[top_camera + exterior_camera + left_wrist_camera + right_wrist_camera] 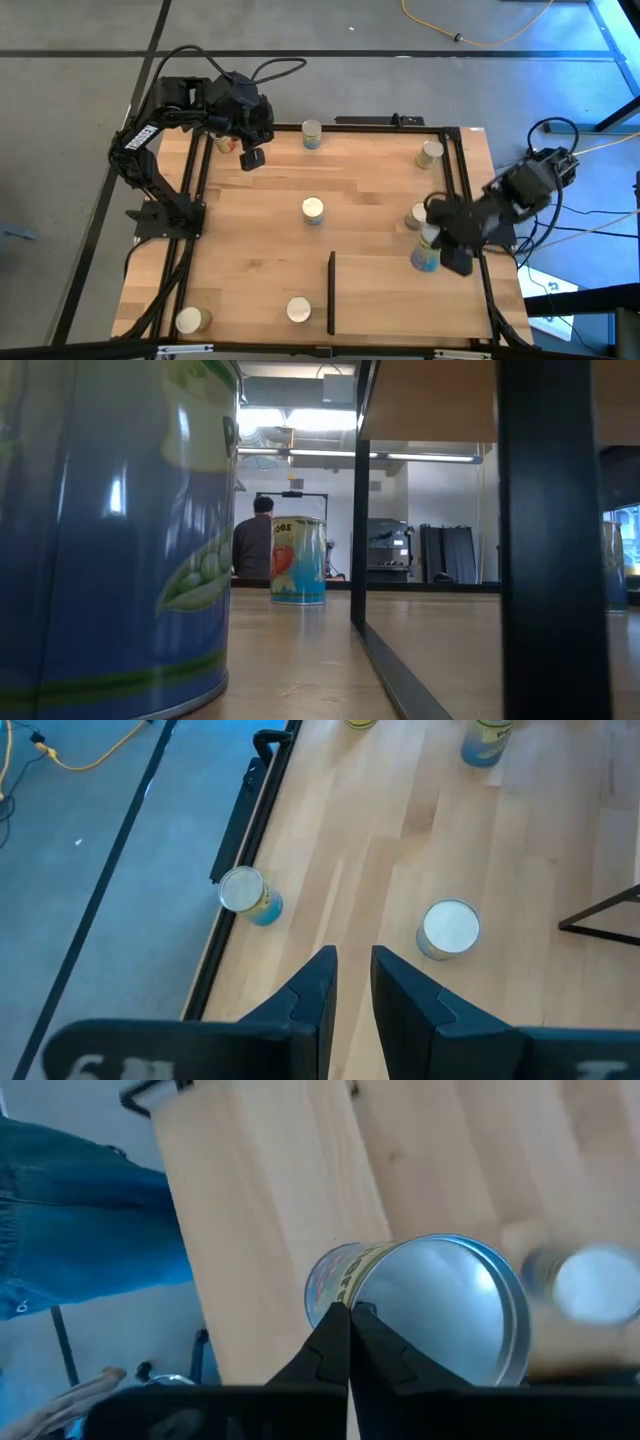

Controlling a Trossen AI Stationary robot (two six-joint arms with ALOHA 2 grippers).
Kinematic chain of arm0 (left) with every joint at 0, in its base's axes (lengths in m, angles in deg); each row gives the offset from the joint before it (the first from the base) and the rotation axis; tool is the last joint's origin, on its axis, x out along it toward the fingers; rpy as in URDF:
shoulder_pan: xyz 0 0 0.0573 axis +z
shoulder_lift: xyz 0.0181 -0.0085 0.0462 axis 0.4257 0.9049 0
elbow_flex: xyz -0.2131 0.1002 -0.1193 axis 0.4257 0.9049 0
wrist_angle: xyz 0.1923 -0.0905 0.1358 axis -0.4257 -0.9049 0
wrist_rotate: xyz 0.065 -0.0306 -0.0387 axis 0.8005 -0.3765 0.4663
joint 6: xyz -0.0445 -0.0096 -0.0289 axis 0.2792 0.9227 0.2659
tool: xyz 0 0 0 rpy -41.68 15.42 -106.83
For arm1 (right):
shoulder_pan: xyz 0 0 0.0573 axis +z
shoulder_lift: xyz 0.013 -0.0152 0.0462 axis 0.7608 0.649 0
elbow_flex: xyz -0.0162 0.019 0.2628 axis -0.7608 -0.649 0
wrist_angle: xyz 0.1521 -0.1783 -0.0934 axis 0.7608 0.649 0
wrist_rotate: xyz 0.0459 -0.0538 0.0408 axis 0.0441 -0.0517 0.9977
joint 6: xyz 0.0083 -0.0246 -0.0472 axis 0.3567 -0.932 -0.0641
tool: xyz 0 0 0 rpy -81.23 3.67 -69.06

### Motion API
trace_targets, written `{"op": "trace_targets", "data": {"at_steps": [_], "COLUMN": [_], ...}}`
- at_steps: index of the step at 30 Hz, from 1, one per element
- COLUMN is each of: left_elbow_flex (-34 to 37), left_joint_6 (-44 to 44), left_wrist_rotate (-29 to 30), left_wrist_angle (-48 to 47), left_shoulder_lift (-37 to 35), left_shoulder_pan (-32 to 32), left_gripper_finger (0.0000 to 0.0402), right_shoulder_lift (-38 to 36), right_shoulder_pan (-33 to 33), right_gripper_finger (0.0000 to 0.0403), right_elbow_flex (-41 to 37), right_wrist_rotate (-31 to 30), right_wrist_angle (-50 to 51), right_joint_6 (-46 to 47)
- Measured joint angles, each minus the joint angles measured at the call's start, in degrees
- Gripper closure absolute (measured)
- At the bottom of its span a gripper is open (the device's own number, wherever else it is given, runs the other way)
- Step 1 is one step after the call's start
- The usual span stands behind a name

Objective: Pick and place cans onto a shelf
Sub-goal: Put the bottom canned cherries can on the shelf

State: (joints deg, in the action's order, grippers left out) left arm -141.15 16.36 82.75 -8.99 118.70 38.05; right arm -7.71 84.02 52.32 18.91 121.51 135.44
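Note:
My right gripper is shut on a blue-labelled can, held tilted over the far right part of the light-wood shelf, whose black bar marks its left edge. My left gripper is open and empty above the table's far left, next to a can. Other cans stand upright on the table: two at the far edge, one in the middle, one by the right gripper, and two near the front. My right gripper has its two fingertips closed together at the rim of the can's round silver end. The fingers hide the exact place of contact. The can is tilted, with that end turned toward the wrist camera and its labelled side showing beyond.
A black frame runs around the tabletop. In the low view the shelf's black legs stand on the table beside a large blue can. A person's blue trousers and hand show beyond the table's near edge.

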Motion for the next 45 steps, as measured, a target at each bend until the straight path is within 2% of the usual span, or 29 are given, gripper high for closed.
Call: {"op": "trace_targets", "data": {"at_steps": [8,15,22,34,45], "left_elbow_flex": [0.0,0.0,0.0,0.0,0.0], "left_joint_6": [1.4,1.42,1.53,1.46,1.42], "left_wrist_rotate": [1.24,1.27,1.27,0.83,0.86], "left_wrist_angle": [0.0,0.02,0.02,0.02,0.02], "left_shoulder_lift": [0.0,0.0,0.02,0.02,0.02], "left_shoulder_pan": [0.0,0.0,0.0,-0.01,-0.02], "left_gripper_finger": [0.0343,0.0343,0.0343,0.0343,0.0343], "right_shoulder_lift": [1.54,3.92,4.95,4.86,4.86], "right_shoulder_pan": [8.7,12.37,12.82,12.82,12.8], "right_gripper_finger": [0.0403,0.0403,0.0403,0.0403,0.0393], "right_elbow_flex": [-7.09,-11.89,-11.83,-6.54,-6.4], "right_wrist_rotate": [0.28,2.03,3.23,2.19,2.19], "right_wrist_angle": [0.1,0.42,-0.81,-0.42,-0.89], "right_joint_6": [17.05,23.73,25.26,25.27,25.22]}}
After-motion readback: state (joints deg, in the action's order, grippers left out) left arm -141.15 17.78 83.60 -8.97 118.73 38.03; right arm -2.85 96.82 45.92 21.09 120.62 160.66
